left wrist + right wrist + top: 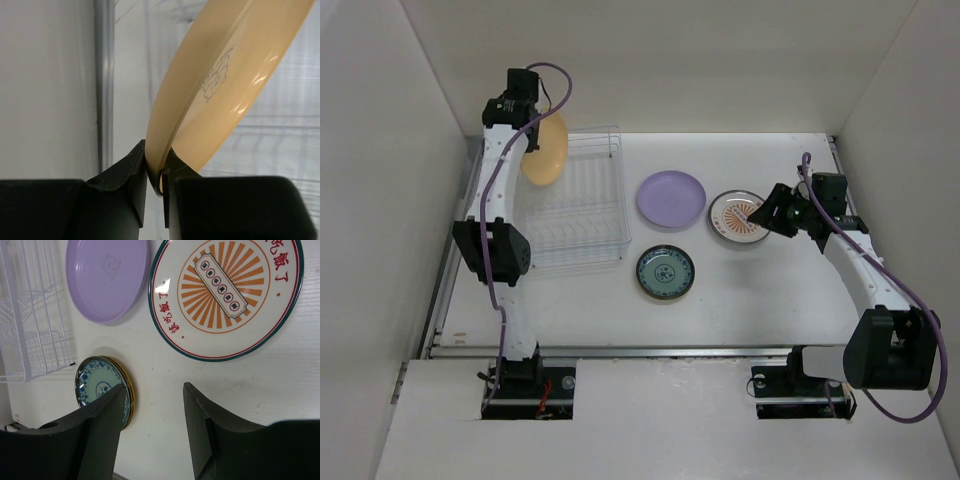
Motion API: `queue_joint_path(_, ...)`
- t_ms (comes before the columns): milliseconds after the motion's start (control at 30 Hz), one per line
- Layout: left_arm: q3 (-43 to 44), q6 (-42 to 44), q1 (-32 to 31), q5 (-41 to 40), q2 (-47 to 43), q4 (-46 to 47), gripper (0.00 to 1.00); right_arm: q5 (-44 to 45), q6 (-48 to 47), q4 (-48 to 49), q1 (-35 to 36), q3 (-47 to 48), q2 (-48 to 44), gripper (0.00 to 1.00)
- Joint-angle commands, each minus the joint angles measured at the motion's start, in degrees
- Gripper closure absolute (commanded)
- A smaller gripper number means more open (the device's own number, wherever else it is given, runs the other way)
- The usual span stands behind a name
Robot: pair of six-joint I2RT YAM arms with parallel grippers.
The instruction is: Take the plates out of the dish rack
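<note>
One plate, the mustard-yellow plate, is in our left end effector, which is clamped on the plate's rim. The plate hangs on edge over the far-left corner of the dish rack. We cannot tell whether its lower edge is clear of the wires. We see no other plate in the slots.

Three plates lie flat on the table to the right of the rack: the lavender plate, the sunburst plate and the teal patterned plate. Our right end effector hovers beside the sunburst plate, fingers apart and holding nothing.

Recommended procedure, in our judgement:
1. We raise the plate straight up until it clears the top wire, and only then move sideways.
2. We carry it to a bare part of the table near the teal patterned plate.
3. We tilt it flat, lower it until it touches, then release.

Caution: the grip is on a thin rim only, so we move slowly to keep the plate from pivoting. We also keep the right arm out of the path.
</note>
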Motion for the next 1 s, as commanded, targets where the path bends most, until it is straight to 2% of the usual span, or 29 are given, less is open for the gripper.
queue_joint_path(0, 3.5, -1.8, -4.5, 6.0, -10.3, 5.1, 1.0, -1.3, -0.5, 1.0, 0.5, 1.8, 0.3, 0.44)
queue_joint_path(100, 4.9, -2.4, -10.1, 11.9, -9.7, 4.8, 1.0, -1.9, -0.5, 1.0, 0.5, 2.4, 0.9, 0.44)
queue_joint_path(200, 8.8, -3.0, -17.0, 17.3, -4.5, 0.4, 1.0, -2.4, -0.5, 1.0, 0.5, 2.4, 1.5, 0.44)
queue_joint_path(300, 10.3, -5.2, -21.4, 23.1, 0.3, 0.5, 1.0, -2.4, -0.5, 1.0, 0.5, 2.9, 1.5, 0.44)
queue_joint_path(367, 10.3, -5.9, -23.7, 23.8, 3.6, 1.8, 1.0, -2.4, -0.5, 1.0, 0.5, 2.9, 1.5, 0.44)
queue_joint_path(533, 10.3, -7.2, -25.0, 27.1, 9.0, 5.4, 1.0, -1.9, -0.5, -0.2, 0.5, 3.4, 1.0, 0.44)
queue_joint_path(700, 5.7, -9.6, -25.0, 27.7, 11.8, 10.0, 1.0, -1.3, -0.5, -0.7, 0.5, 2.9, -0.7, 0.44)
queue_joint_path(900, 5.1, -11.6, -24.4, 29.0, 14.7, 10.5, 1.0, -0.5, -0.5, -1.8, 0.5, 2.9, -1.2, 0.44)
queue_joint_path(933, 5.1, -11.6, -24.4, 29.5, 15.4, 10.5, 0.9, -0.5, -1.1, -1.8, 0.5, 2.4, -1.8, 0.44)
queue_joint_path(967, 5.1, -11.6, -23.8, 30.0, 16.0, 9.0, 0.67, 0.2, -1.1, -1.8, 0.5, 2.4, -2.4, 0.44)
